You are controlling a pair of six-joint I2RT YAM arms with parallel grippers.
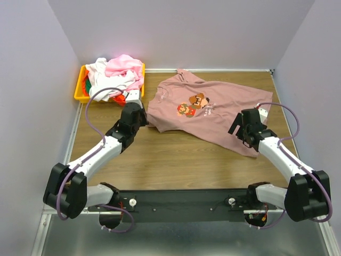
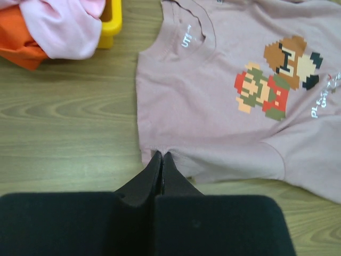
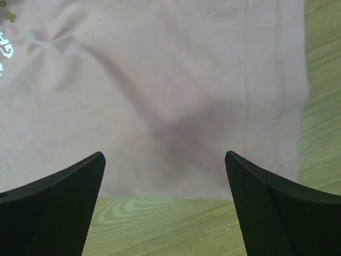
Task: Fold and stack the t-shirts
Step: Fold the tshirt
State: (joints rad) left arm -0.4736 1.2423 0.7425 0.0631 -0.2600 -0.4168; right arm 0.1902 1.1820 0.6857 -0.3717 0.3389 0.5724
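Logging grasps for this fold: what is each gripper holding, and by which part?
Left gripper pinches the mauve t-shirt at a sleeve's edge; right gripper is open, holding nothing.

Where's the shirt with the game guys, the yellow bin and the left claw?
shirt [image 1: 226, 98]: top view, plain cloth beside the print.
bin [image 1: 80, 93]: top view, left wall.
left gripper [image 2: 161, 156]: left wrist view, shut fingertips at the shirt's edge.

T-shirt [image 1: 224, 114] on table [image 1: 176, 160], bin [image 1: 81, 92] to its left
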